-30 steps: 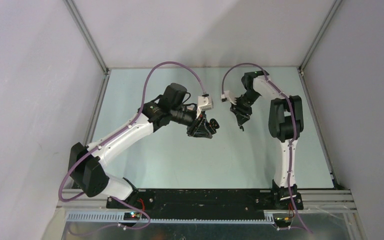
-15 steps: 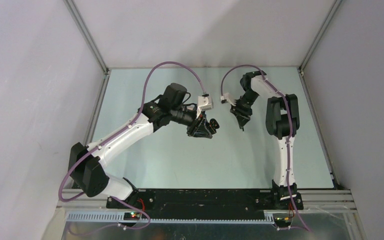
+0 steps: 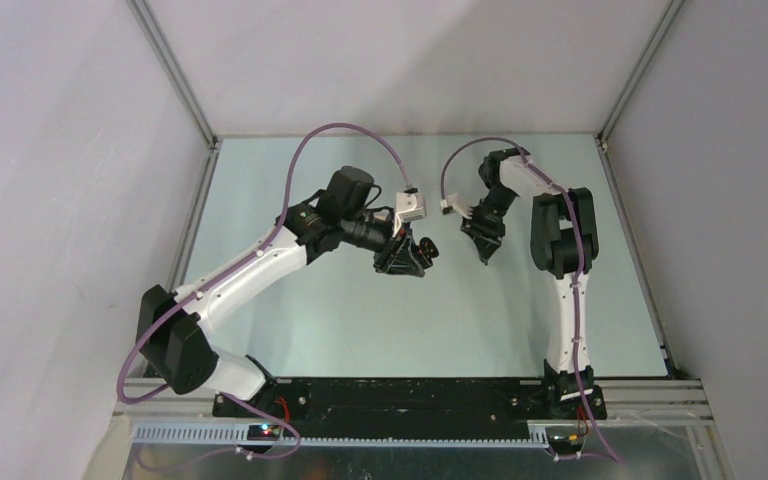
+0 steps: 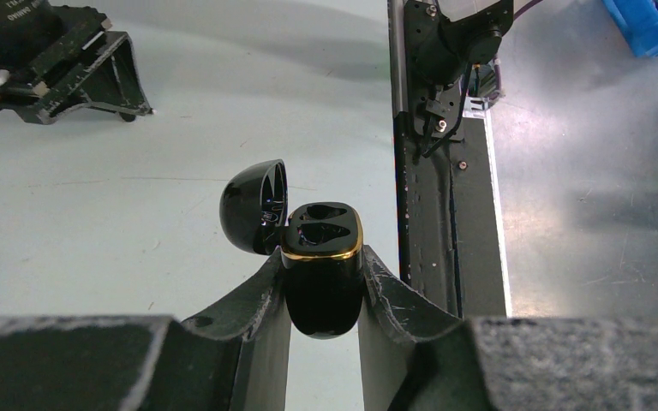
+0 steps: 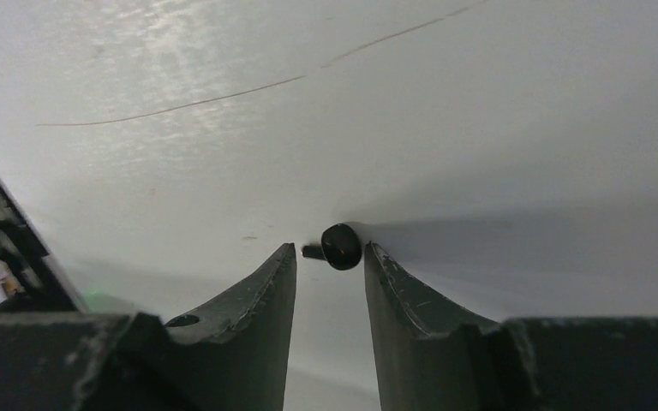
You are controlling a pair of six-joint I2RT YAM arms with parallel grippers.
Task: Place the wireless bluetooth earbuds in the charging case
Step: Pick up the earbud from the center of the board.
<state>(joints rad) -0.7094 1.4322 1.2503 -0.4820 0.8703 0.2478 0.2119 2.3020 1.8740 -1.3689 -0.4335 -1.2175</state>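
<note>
My left gripper [image 4: 322, 267] is shut on the glossy black charging case [image 4: 320, 295] with a gold rim, held above the table. Its lid [image 4: 254, 207] hangs open to the left and both sockets look dark and unfilled. In the top view this gripper [image 3: 422, 256] sits mid-table. My right gripper [image 5: 330, 249] is low over the table, open, with its tips on either side of a small black earbud [image 5: 342, 246]. The bud rests against the right finger [image 5: 394, 287]; its stem stops just short of the left one. From above, the right gripper [image 3: 487, 256] points down, right of the case.
The left wrist view shows the right gripper's body [image 4: 68, 73] at its top left, and the right arm's base [image 4: 445, 51] on the black rail [image 4: 428, 257] along the table's near edge. Grey enclosure walls [image 3: 60, 200] close in the pale table [image 3: 360, 320].
The right arm's wrist has lowered slightly and its jaws have narrowed a little around the earbud. The left arm and the case have not moved.
</note>
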